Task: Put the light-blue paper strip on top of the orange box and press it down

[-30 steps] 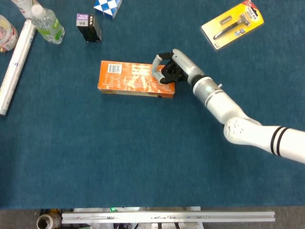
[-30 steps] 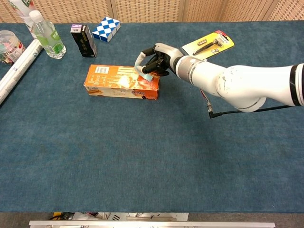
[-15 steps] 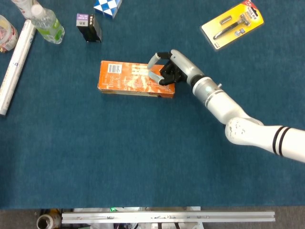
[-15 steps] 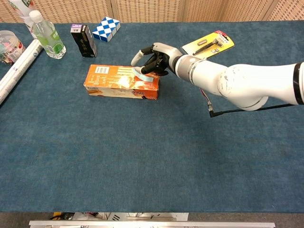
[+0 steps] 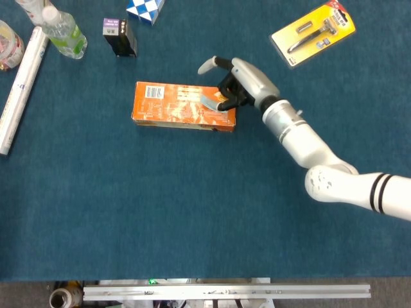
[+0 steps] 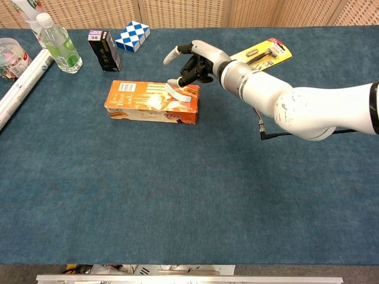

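The orange box (image 5: 173, 106) lies flat at the middle of the blue table, also seen in the chest view (image 6: 142, 100). The light-blue paper strip (image 5: 210, 101) lies on the box's top near its right end, one end curling up a little (image 6: 176, 93). My right hand (image 5: 241, 82) hovers just above that end of the box with its fingers spread (image 6: 198, 62); a lower fingertip is close to the strip, and I cannot tell whether it touches. My left hand does not show in either view.
A yellow razor pack (image 5: 313, 32) lies at the back right. At the back left are a small black box (image 5: 120, 35), a blue-and-white cube (image 5: 144, 9), a water bottle (image 5: 64, 32) and a long white roll (image 5: 22, 86).
My right hand has uncurled from around the strip and lifted up and back. The strip now lies on the box's right end.
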Available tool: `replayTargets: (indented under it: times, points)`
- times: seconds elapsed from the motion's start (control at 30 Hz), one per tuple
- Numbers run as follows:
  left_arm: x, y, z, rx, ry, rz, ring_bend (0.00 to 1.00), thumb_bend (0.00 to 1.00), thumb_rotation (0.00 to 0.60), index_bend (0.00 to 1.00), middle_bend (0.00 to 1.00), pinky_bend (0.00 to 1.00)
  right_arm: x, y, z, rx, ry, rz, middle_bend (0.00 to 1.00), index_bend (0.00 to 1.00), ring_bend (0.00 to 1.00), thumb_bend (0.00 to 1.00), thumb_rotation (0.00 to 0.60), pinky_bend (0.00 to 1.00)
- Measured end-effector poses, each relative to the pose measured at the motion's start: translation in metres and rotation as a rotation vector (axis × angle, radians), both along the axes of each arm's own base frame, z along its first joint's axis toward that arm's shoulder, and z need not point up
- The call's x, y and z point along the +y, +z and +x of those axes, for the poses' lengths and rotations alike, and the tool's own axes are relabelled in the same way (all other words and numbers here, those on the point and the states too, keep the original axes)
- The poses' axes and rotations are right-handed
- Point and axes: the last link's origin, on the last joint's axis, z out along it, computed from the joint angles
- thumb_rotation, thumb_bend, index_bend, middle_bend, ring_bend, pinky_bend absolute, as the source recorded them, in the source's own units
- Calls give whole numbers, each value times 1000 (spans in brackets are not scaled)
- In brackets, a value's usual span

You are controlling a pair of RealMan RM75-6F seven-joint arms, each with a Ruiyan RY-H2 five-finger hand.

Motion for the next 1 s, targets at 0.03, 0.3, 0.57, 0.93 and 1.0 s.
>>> replayTargets:
  times: [0.03,0.3,0.57,0.93,1.0]
  points:
    - [1,0,1,0,-5,-3,321,380,600,295,339,286,1,3,-1,7,12,-20,878,318,994,221,600,1000]
    - [9,-1,9,-4,-61,-33,442,381,600,290,432,408,12,45,-22,60,77,-189,645,317,718,263,600,985]
    - [26,-11,28,-15,-160,-153,524,380,600,249,485,530,28,103,-66,254,180,-421,595,324,625,372,600,908]
    - [59,-40,67,-75,-316,-365,694,380,600,148,614,795,70,162,-135,566,235,-528,509,336,599,379,600,883]
    - [67,-49,77,-78,-354,-407,736,381,600,131,640,822,73,167,-140,588,226,-529,509,336,593,380,600,866]
